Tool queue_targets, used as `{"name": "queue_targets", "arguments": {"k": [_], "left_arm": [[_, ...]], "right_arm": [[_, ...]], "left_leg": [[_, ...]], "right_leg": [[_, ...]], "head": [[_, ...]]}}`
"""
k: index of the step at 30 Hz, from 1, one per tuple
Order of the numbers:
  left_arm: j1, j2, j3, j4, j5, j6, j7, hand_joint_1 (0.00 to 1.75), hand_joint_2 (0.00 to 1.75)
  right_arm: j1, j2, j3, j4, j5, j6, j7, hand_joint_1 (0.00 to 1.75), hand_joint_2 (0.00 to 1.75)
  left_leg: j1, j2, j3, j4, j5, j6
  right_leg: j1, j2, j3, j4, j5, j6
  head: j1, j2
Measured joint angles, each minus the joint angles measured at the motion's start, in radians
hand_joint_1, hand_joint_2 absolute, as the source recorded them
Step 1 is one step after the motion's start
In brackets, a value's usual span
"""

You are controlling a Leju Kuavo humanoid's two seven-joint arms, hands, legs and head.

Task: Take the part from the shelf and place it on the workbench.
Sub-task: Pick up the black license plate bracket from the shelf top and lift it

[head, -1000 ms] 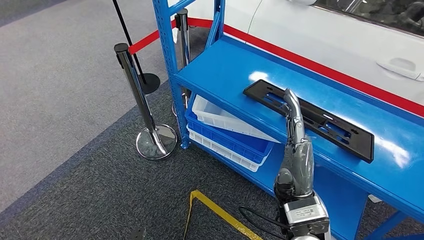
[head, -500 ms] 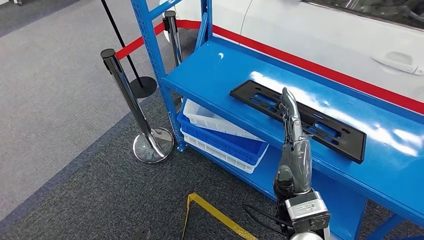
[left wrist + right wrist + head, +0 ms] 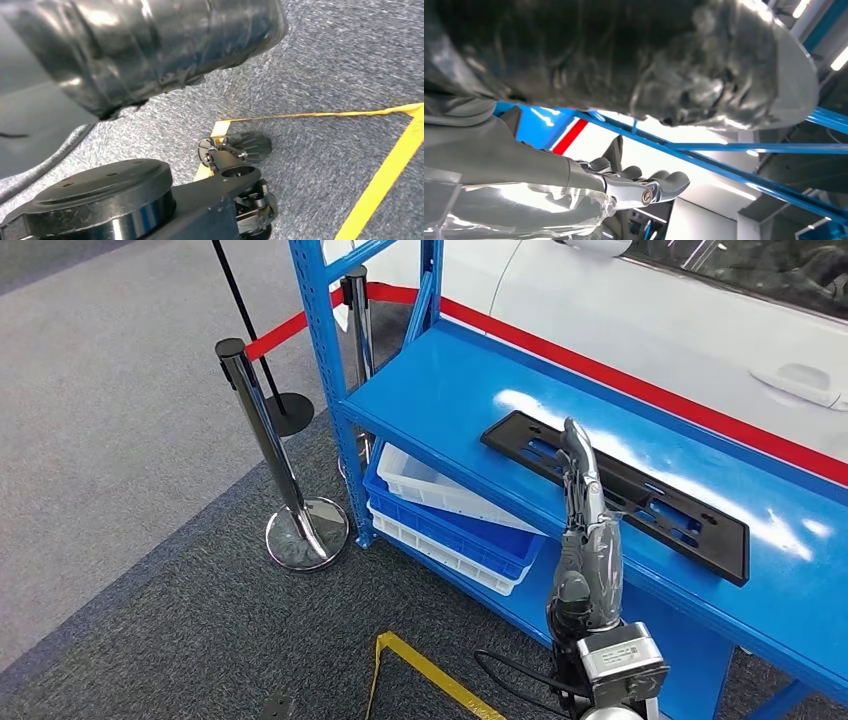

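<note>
the black number plate holder (image 3: 615, 495) is lying flat on the top board of the blue shelf (image 3: 450, 390), long and thin, running slantwise across it. the right hand (image 3: 590, 540) is reaching up in front of the shelf edge with its fingers (image 3: 578, 455) straight and close together, holding nothing. their tips are sitting over the near edge of the holder, but i cannot tell if they are touching it. under the top board, white and blue trays (image 3: 450, 520) are sitting stacked on a lower board. a shiny metal post (image 3: 270, 455) with a red belt (image 3: 290, 325) is standing on the grey carpet beside the shelf. a white car (image 3: 700, 320) is sitting behind the shelf. yellow tape (image 3: 430, 670) is lying on the floor.
</note>
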Motion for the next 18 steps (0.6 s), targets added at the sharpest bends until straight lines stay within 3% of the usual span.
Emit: {"name": "queue_targets", "arguments": {"k": [1,3,5,10,12,14,15,16,18], "left_arm": [[0.001,0.0,0.0,0.0,0.0,0.001,0.002,0.0,0.0],[0.002,0.0,0.0,0.0,0.0,0.001,0.004,0.0,0.0],[0.0,0.0,0.0,0.0,-0.001,0.002,0.009,0.0,0.0],[-0.001,0.001,0.0,0.0,-0.001,0.006,0.02,0.0,0.0],[-0.002,0.001,-0.001,0.0,-0.001,0.007,0.02,0.0,0.0],[-0.001,0.001,-0.001,0.0,-0.001,0.007,0.021,0.0,0.0],[0.0,0.001,-0.002,0.0,-0.001,0.007,0.021,0.0,0.0],[0.002,0.001,-0.002,0.0,-0.001,0.007,0.021,0.0,0.0],[0.002,0.001,-0.002,0.0,0.0,0.007,0.022,0.0,0.0]], "right_arm": [[0.002,0.0,0.0,0.001,-0.003,0.0,0.0,0.0,0.0],[0.003,0.0,0.0,0.002,-0.008,0.0,-0.002,0.0,0.0],[0.003,0.0,0.0,0.001,-0.011,0.001,-0.004,0.0,0.0],[0.004,-0.001,0.0,0.001,-0.014,0.006,-0.008,0.0,0.0],[0.003,-0.001,0.0,0.001,-0.014,0.008,-0.008,0.0,0.0],[0.003,-0.001,0.0,0.001,-0.014,0.01,-0.008,0.0,0.0],[0.004,-0.001,0.0,0.001,-0.015,0.01,-0.008,0.0,0.0],[0.004,-0.001,0.0,0.001,-0.015,0.01,-0.008,0.0,0.0],[0.004,-0.001,0.0,0.001,-0.015,0.01,-0.008,0.0,0.0]], "left_leg": [[0.0,-0.001,0.003,0.001,-0.003,-0.001],[0.001,-0.002,0.013,0.006,-0.014,-0.005],[-0.002,-0.004,0.016,0.014,-0.025,-0.014],[-0.001,-0.002,0.009,0.035,-0.046,-0.036],[0.003,-0.001,-0.036,0.126,-0.088,-0.047],[0.005,0.0,-0.114,0.257,-0.13,-0.054],[0.006,0.0,-0.143,0.298,-0.133,-0.055],[0.005,0.0,-0.153,0.299,-0.115,-0.053],[0.003,0.0,-0.119,0.199,-0.037,-0.042]], "right_leg": [[-0.001,0.0,-0.002,-0.009,0.022,0.001],[-0.005,0.0,0.046,-0.124,0.095,0.001],[-0.004,0.001,0.097,-0.234,0.133,-0.005],[-0.001,0.003,0.115,-0.26,0.126,-0.033],[-0.003,0.001,0.123,-0.263,0.122,-0.044],[-0.001,0.0,0.128,-0.262,0.116,-0.049],[0.0,0.0,0.131,-0.262,0.113,-0.05],[0.002,0.001,0.135,-0.262,0.11,-0.051],[0.004,0.003,0.149,-0.262,0.101,-0.049]], "head": [[0.001,0.0],[0.001,0.0],[0.0,0.0],[-0.005,0.0],[-0.011,0.0],[-0.014,0.0],[-0.014,0.0],[-0.015,0.0],[-0.015,0.0]]}}
